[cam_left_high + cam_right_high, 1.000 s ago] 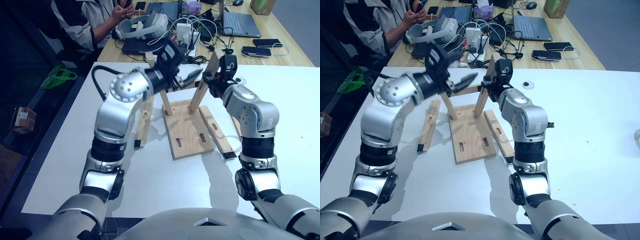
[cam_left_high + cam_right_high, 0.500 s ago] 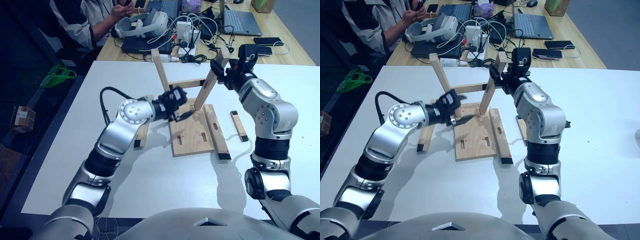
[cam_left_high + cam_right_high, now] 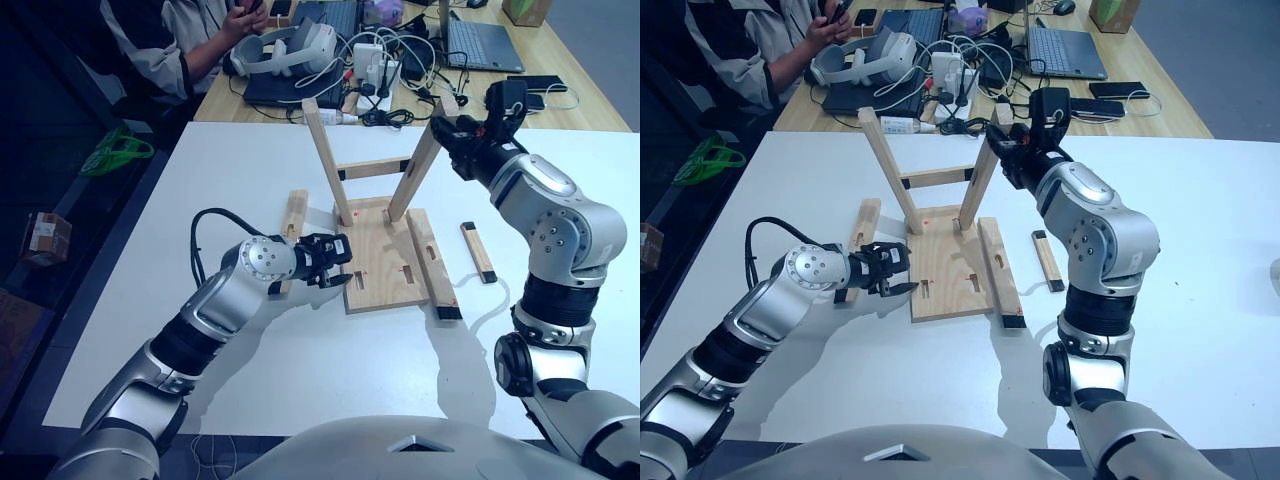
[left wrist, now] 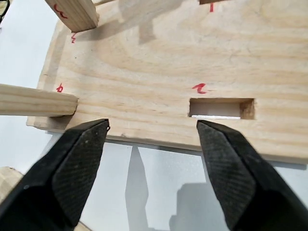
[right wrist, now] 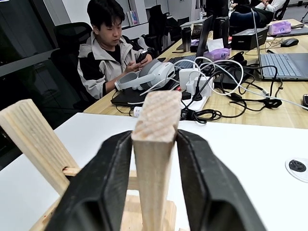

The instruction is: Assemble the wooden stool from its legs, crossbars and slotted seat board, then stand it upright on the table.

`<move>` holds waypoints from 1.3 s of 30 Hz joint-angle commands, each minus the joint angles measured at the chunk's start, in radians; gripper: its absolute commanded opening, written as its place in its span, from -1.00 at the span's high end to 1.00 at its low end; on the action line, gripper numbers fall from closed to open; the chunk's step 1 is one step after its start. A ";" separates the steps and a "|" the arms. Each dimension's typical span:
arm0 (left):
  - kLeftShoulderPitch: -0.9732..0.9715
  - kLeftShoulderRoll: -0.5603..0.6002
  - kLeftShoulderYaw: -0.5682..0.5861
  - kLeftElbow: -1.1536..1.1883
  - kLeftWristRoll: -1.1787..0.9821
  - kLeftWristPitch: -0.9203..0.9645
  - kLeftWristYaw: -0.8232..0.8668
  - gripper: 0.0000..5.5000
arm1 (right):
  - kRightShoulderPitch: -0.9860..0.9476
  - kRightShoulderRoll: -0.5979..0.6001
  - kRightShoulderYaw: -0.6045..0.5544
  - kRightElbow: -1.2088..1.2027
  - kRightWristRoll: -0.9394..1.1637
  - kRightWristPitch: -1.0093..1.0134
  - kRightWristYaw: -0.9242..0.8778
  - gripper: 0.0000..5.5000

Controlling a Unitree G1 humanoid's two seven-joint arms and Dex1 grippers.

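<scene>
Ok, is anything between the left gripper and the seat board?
Nothing visible. The open left gripper faces the board edge near an empty slot, with only bare table between it and the wood.

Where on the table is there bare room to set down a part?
The table is bare along its near edge, in front of the board, and right of the short bar. It is crowded around the board: a leg lies on its left, another leg on its right, and the left gripper at its near left corner.
</scene>
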 commanded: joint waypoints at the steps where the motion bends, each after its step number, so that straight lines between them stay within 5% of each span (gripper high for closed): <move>1: -0.002 0.022 -0.020 0.031 0.017 -0.019 -0.050 -0.23 | -0.011 -0.013 -0.007 0.012 0.008 0.033 -0.004 0.58; 10: -0.037 0.040 -0.011 0.201 -0.032 -0.096 -0.209 -0.23 | -0.054 0.012 0.001 0.180 -0.002 -0.028 -0.003 0.59; 28: -0.085 0.003 -0.060 0.336 0.053 -0.185 -0.189 -0.23 | -0.042 0.069 -0.100 0.391 0.036 -0.141 -0.040 0.59; 39: -0.088 -0.040 0.157 0.266 -0.138 -0.056 -0.164 -0.23 | -0.032 0.057 -0.018 0.338 0.014 -0.168 -0.015 0.59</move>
